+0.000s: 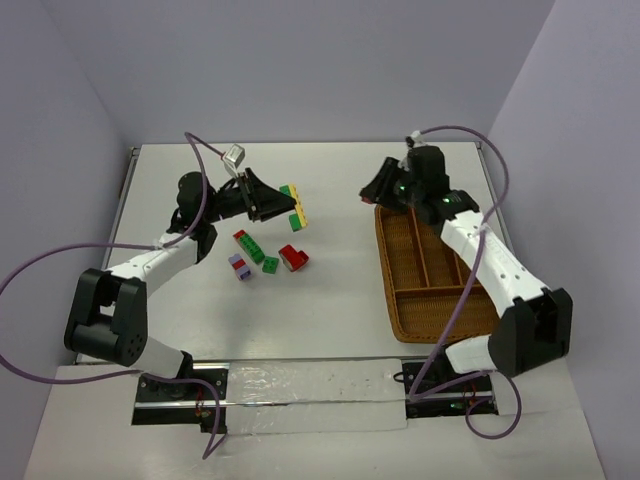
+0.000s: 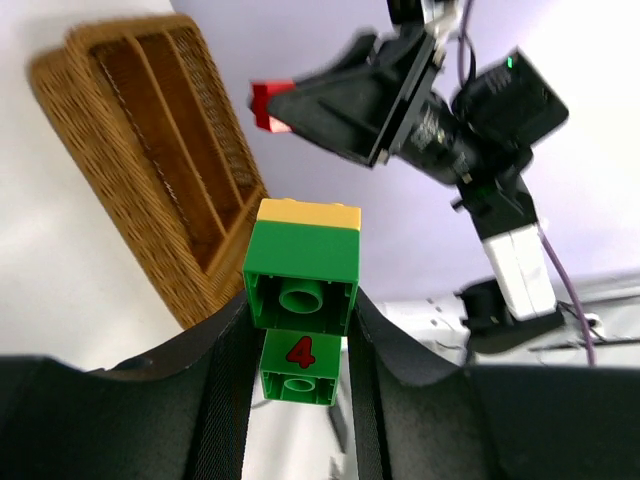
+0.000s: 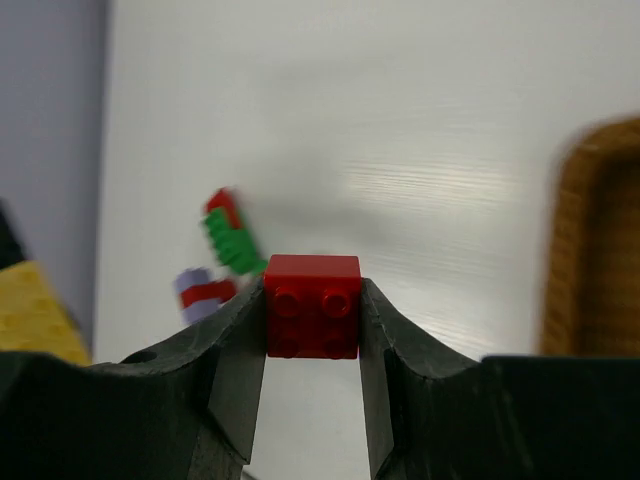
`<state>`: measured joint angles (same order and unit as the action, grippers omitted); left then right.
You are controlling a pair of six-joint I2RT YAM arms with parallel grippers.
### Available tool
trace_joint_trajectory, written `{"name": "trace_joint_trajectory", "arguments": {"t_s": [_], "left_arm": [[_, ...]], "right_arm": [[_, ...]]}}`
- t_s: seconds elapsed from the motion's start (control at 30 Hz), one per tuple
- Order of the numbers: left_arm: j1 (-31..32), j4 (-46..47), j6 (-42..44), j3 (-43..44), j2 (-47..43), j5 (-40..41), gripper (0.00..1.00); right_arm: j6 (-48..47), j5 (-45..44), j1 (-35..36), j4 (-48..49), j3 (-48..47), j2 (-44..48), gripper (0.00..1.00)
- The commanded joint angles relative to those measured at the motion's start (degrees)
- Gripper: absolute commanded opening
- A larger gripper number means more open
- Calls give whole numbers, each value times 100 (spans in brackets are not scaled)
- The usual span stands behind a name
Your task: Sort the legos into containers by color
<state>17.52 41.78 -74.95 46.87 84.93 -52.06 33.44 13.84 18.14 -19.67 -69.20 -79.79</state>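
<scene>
My left gripper (image 1: 272, 200) is shut on a stack of green and yellow legos (image 1: 294, 207) and holds it above the table. In the left wrist view the stack (image 2: 303, 275) sits between the fingers, yellow on top and a green brick marked 4 (image 2: 296, 367) below. My right gripper (image 1: 374, 192) is shut on a red lego (image 3: 312, 305), lifted off the table just left of the wicker tray (image 1: 388, 275). The tray's compartments look empty. The red lego also shows in the left wrist view (image 2: 268, 107).
Loose legos lie on the table between the arms: a red and green stack (image 1: 250, 246), a purple and red one (image 1: 239, 266), a small green one (image 1: 270, 264) and a red one (image 1: 294, 258). The tray stands at the right, along the right arm.
</scene>
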Motion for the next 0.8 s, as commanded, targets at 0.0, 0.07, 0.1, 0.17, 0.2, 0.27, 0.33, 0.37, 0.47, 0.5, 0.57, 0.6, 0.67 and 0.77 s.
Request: {"name": "trace_joint_trajectory", "arguments": {"t_s": [0.0, 0.07, 0.1, 0.17, 0.2, 0.27, 0.33, 0.37, 0.47, 0.5, 0.57, 0.6, 0.67, 0.77], "left_arm": [[-20, -1895, 1490, 1019, -300, 344, 0], [-12, -2328, 1756, 1246, -301, 463, 0], [-11, -2604, 1919, 1401, -292, 496, 0], [2, -2798, 2037, 1532, -284, 530, 0], [10, -2841, 2067, 1570, -288, 538, 0], [44, -2853, 2084, 1584, -292, 539, 0], [76, -2887, 2089, 1580, -319, 556, 0], [79, -2905, 2091, 1578, -322, 558, 0], [130, -2975, 2139, 1531, -373, 591, 0], [138, -3008, 2151, 1527, -385, 595, 0], [147, -3098, 2204, 1528, -416, 610, 0], [147, -3162, 2220, 1535, -440, 641, 0], [147, -3174, 2234, 1540, -463, 665, 0], [147, -3215, 2252, 1596, -443, 671, 0]], "right_arm": [[-269, -1765, -539, -830, 638, 753, 0], [-309, -1988, -649, -915, 873, 844, 0], [-368, -2050, -690, -988, 1029, 857, 0], [-430, -2157, -716, -1030, 1163, 785, 1], [-439, -2154, -725, -1030, 1193, 694, 2], [-465, -2115, -716, -980, 1216, 558, 3], [-470, -2059, -716, -867, 1181, 327, 7], [-472, -2033, -716, -812, 1174, 251, 9], [-537, -2022, -716, -691, 952, -185, 16], [-549, -2026, -716, -687, 900, -280, 19], [-575, -2017, -716, -670, 777, -545, 43], [-583, -2009, -716, -661, 744, -587, 57], [-614, -2029, -707, -664, 691, -671, 71], [-640, -2065, -703, -691, 637, -615, 76]]}}
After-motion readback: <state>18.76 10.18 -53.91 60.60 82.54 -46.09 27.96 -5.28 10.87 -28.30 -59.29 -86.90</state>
